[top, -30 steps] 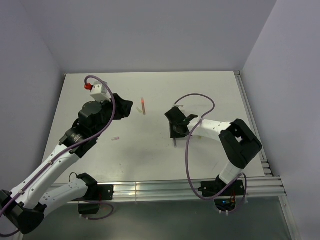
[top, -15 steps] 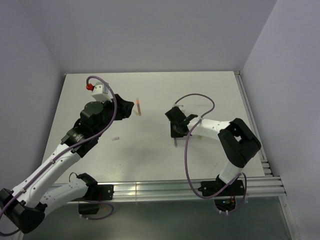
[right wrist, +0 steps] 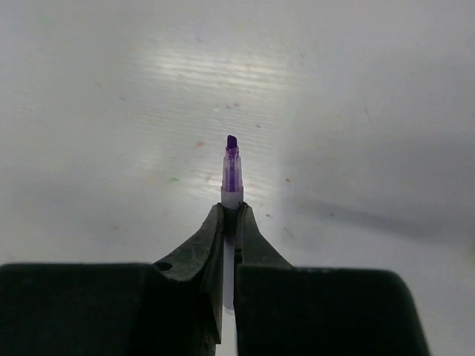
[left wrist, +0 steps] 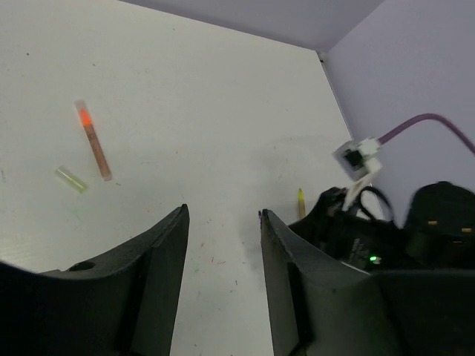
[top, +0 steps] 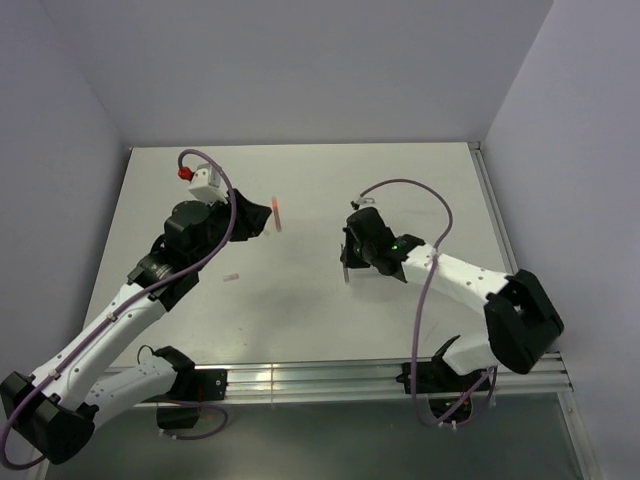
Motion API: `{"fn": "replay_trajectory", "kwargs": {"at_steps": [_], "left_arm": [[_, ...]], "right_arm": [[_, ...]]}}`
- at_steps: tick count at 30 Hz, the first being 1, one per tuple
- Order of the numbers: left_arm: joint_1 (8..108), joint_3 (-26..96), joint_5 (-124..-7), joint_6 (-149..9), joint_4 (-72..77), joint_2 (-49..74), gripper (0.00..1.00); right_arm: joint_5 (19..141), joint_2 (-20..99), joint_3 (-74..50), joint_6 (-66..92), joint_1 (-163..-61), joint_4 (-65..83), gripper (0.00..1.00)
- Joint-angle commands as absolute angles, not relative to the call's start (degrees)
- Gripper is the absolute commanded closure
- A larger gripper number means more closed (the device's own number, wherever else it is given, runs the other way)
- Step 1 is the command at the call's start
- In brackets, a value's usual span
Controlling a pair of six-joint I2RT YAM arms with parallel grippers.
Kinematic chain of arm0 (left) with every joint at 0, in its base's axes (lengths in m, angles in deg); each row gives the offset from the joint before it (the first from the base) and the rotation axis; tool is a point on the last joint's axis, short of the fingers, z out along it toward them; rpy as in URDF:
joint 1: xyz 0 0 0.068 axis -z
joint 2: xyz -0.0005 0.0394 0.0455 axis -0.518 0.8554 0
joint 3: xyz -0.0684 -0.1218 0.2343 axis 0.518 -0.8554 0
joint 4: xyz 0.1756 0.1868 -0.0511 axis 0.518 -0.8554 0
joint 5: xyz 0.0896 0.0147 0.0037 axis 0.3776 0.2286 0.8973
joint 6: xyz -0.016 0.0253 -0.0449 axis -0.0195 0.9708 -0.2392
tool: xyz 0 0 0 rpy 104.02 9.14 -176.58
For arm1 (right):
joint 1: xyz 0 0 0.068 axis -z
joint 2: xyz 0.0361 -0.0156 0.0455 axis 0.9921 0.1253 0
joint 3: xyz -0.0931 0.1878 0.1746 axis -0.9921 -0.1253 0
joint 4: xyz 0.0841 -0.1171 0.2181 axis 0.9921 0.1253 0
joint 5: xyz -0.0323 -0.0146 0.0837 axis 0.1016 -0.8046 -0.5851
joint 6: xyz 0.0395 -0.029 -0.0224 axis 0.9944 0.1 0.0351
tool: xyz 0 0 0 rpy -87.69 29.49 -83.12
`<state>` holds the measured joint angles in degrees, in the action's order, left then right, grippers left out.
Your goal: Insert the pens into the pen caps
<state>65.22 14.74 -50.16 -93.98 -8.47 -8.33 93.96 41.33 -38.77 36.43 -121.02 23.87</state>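
My right gripper is shut on the purple pen, whose tip sticks out ahead of the fingers just above the table. In the top view this gripper is right of the table's middle. A yellow-green pen lies beside it. My left gripper is open with nothing between its fingers, high over the table. The orange-red pen lies ahead of it to the left, with a cream-yellow cap close by. In the top view the orange-red pen lies just right of the left gripper. A pale pink cap lies nearer the arm bases.
The white table is walled at the back and on both sides. A metal rail runs along its near edge. The right arm's purple cable loops above the table.
The right gripper has shut on the purple pen and its arm has swung its elbow out to the right. The left gripper has shifted slightly and its jaws have narrowed a little.
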Motion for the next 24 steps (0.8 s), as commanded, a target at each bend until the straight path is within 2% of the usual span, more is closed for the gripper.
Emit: {"fn": "replay_trajectory", "kwargs": {"at_steps": [1,4,6,13,24], "left_arm": [[63.4,11.8,-56.7,-96.4,-4.2,-8.6,0.52],[62.2,6.9,-63.5,-97.8,0.7,-10.5,0.52],[62.0,4.7,-66.7,-98.9,6.5,-12.0,0.48],[62.0,-0.5,-76.8,-102.7,15.5,-12.6,0.43],[62.0,-3.5,-81.7,-105.7,20.2,-11.0,0.44]], "right_arm": [[91.7,34.2,-38.2,35.8,-120.8,19.5,1.00],[89.3,30.1,-37.5,37.4,-120.8,18.3,1.00],[87.8,27.9,-36.8,39.7,-120.8,16.3,1.00],[79.5,26.1,-34.5,46.5,-120.9,8.3,1.00],[76.8,29.9,-30.1,51.4,-122.2,0.0,1.00]]}}
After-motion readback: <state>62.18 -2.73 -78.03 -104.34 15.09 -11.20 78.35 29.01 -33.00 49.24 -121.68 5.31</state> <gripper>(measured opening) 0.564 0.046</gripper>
